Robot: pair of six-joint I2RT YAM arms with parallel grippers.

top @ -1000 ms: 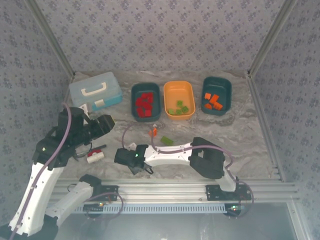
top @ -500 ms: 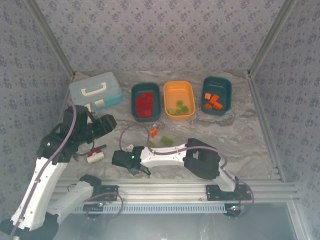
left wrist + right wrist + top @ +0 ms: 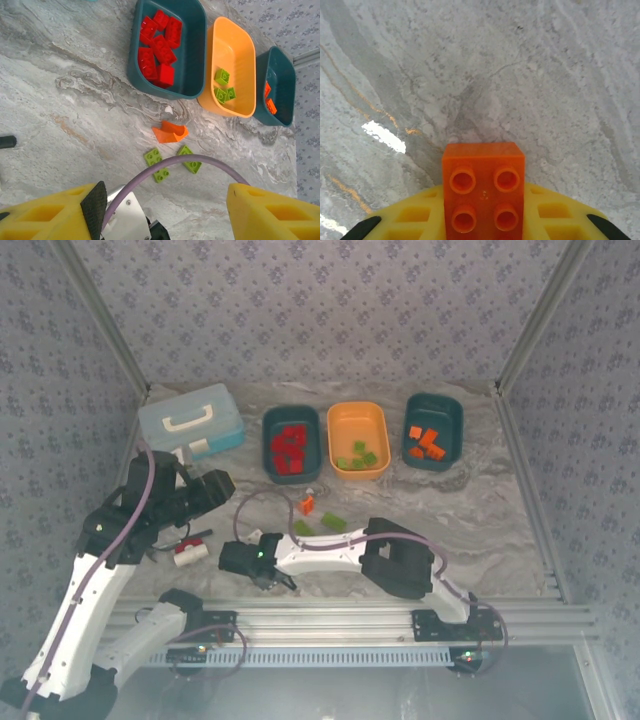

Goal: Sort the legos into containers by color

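Far left, at the back of the bench (image 3: 500,510), the light blue case (image 3: 190,420) with its white handle sits flat. Just in front of it the left hand (image 3: 162,200) hangs above the bench, yellow fingers (image 3: 50,215) spread wide with nothing between them. Its own wrist view cuts both fingers off at the bottom edge.

Nearer the arms lies the small white cylinder (image 3: 190,552), red at one end. There's a thin dark rod (image 3: 197,536) beside it, too small to make out.

Next along, the right hand (image 3: 228,562) reaches low across the near bench, and it's clamped tight on an orange brick (image 3: 483,192). Four studs face its wrist camera and the frame cuts off the brick's lower edge. From overhead the brick is hidden under the hand.

Moving on, the left teal tub (image 3: 134,60) holds a heap of red bricks (image 3: 157,47), overlapping too much to count. In front of it, loose on the bench, are an orange piece (image 3: 170,132) of unclear shape and two green bricks (image 3: 153,157). A purple cable (image 3: 220,165) crosses one of them.

The orange tub (image 3: 237,50) holds four more green bricks. Far right, the right teal tub (image 3: 282,65) holds orange bricks (image 3: 425,443). In the left wrist view its wall hides most of them.
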